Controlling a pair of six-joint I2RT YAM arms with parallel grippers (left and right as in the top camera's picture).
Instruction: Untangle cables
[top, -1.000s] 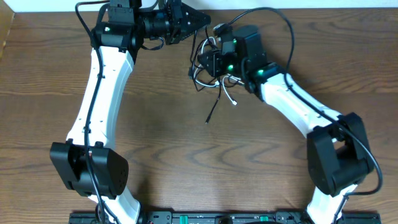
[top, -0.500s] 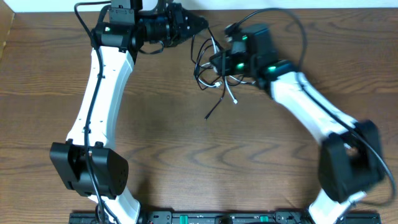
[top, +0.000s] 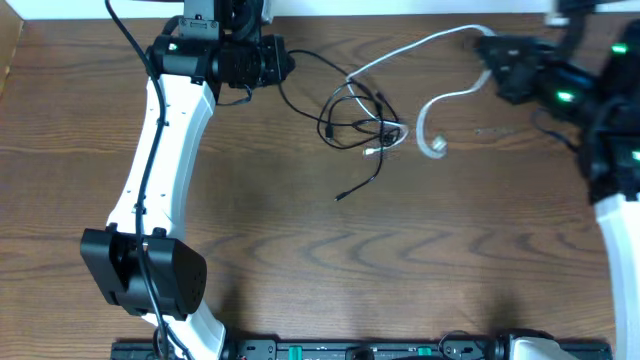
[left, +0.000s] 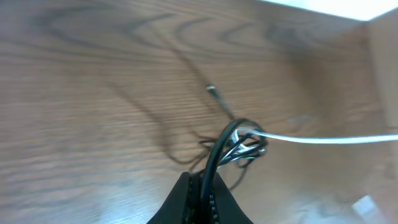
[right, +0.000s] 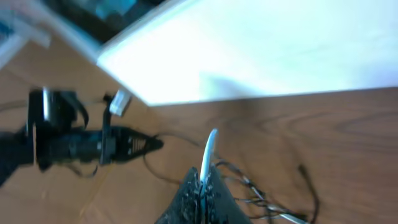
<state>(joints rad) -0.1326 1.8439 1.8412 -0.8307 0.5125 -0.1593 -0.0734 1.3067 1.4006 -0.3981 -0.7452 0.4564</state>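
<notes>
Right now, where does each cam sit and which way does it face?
Overhead: above the table, facing straight down; shows left gripper and right gripper.
Left wrist: rides the left wrist, faces past its shut fingers along the black cable to the tangle.
Right wrist: rides the right wrist, faces past its own fingers along the white cable toward the left gripper.
Shared: both wrist views see tangle and white cable.

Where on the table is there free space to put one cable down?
Free: the table below the tangle, between left arm and right arm; also the far left edge. Crowded: top middle, around the tangle and white cable.
</notes>
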